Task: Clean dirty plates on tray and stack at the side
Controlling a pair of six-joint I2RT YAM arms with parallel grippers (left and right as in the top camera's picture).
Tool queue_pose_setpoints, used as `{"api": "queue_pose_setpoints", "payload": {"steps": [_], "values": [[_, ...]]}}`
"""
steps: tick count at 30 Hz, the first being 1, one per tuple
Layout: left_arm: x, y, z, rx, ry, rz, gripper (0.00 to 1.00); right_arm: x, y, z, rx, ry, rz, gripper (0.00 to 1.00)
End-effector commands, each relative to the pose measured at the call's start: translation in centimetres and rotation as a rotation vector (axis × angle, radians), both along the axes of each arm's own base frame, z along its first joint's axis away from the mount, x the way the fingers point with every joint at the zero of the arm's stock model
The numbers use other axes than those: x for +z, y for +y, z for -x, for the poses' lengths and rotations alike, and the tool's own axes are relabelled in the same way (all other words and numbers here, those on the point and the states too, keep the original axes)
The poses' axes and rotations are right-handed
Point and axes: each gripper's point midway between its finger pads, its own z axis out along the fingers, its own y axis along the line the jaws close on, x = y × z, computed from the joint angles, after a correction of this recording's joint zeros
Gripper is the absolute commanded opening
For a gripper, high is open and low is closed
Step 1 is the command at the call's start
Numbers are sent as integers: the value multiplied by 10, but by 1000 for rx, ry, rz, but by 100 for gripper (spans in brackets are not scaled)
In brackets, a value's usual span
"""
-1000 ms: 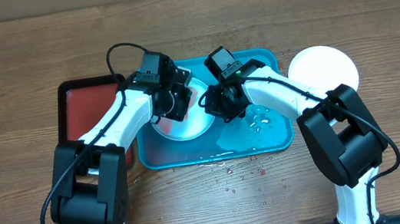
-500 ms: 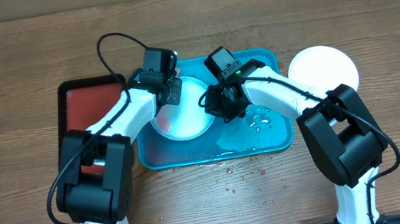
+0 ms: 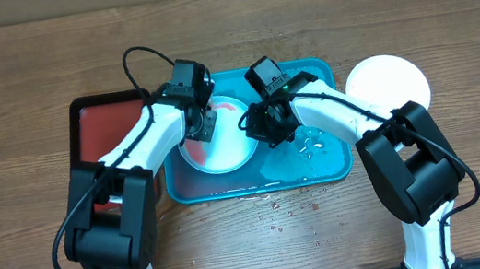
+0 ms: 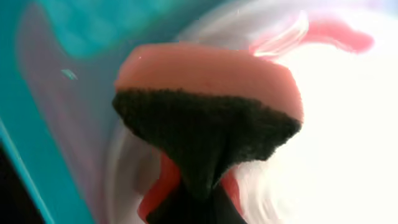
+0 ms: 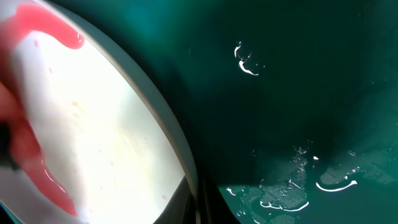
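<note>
The left gripper [image 3: 204, 122] is squeezing a pink sponge with a dark scrubby side [image 4: 205, 99]. It is pressing on the pale round plastic plate [image 3: 224, 151] near 11 o'clock. The right gripper [image 3: 255, 125] is pinching the plate's rim at 3 o'clock, I think. The plate is lying in the big turquoise plastic tray [image 3: 328, 165], at its 9 o'clock end. A red smear [image 3: 229, 107] is sitting at 12 o'clock. Rubbing there in small circles, while holding the plate steady, should work best.
</note>
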Motion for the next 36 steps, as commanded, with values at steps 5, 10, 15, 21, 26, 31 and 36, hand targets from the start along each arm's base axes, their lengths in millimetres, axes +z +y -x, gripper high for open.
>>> {"api": "queue_pose_setpoints", "payload": {"steps": [5,10,15,21,26,31,36], "values": [[15,-55,49,-287,188,314,4,-14,-7,7,-13,25,38,4],[18,-63,63,-318,235,370,4,-14,-7,7,-13,25,38,4],[16,-54,33,-174,142,312,4,-14,-7,7,-13,25,38,4],[22,-6,-27,192,-111,99,4,-14,-7,7,-12,25,38,4],[23,16,-29,305,-148,9,4,-14,-7,7,-5,23,39,4],[9,27,14,295,29,-62,4,-14,-6,7,-2,22,38,4],[2,15,63,230,259,-13,4,-14,-5,7,-1,20,32,4]]}}
